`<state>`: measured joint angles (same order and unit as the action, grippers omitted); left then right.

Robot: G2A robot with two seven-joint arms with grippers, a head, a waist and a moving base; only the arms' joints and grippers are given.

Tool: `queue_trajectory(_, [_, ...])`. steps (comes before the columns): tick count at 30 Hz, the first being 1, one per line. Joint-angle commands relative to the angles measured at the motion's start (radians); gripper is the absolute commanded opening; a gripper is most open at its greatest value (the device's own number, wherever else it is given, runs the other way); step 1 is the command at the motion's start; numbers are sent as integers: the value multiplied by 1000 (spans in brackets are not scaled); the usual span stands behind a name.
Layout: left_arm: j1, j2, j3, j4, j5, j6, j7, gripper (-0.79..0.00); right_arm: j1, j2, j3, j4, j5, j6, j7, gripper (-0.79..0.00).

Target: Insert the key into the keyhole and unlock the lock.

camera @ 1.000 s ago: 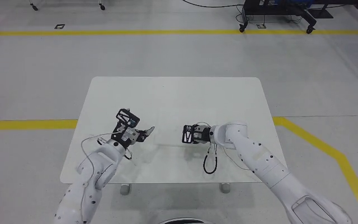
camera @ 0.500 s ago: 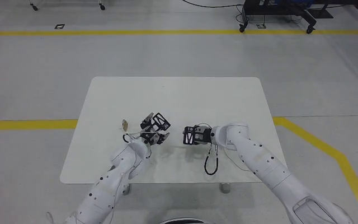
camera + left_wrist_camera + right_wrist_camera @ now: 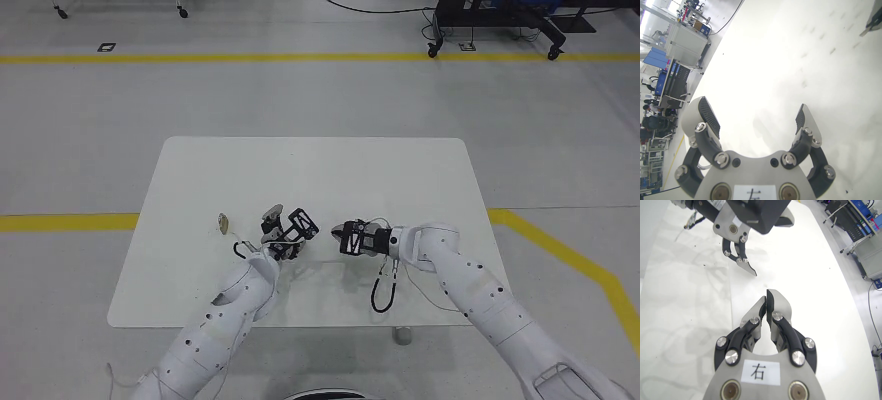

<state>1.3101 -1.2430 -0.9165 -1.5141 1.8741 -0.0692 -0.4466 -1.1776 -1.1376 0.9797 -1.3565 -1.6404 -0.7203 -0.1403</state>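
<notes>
My left tool (image 3: 753, 106) spread, above surface (image 3: 400, 170) near middle. My right tool (image 3: 766, 294) pressed together, just right of it. Small brassy item (image 3: 222, 221) lies on surface left of both; key or lock, too small to tell.

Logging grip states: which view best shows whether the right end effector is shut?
Right wrist view: the right end effector sits close, pads pressed together, holding nothing. Top view shows it small; left wrist view catches what looks like its tip at the edge.
</notes>
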Motion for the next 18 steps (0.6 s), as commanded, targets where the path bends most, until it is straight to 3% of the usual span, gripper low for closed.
queue_trajectory(1, [-2,-2,-1,1,0,3,-1,0,-18,5,29,-4,32,13,-64,-785])
queue_trajectory(6, [7,-6,-31,-34,-63,10,13,0,-64,20,94,-11,102,1,-201,-785])
queue_trajectory(9, [39,2,-121,-133,-221,-34,16,0,-82,29,126,-9,140,-49,-285,-785])
queue_trajectory(16, [39,2,-121,-133,-221,-34,16,0,-124,54,194,-9,162,-164,-458,-785])
queue_trajectory(18, [39,2,-121,-133,-221,-34,16,0,-140,61,216,-7,137,-155,-461,-785])
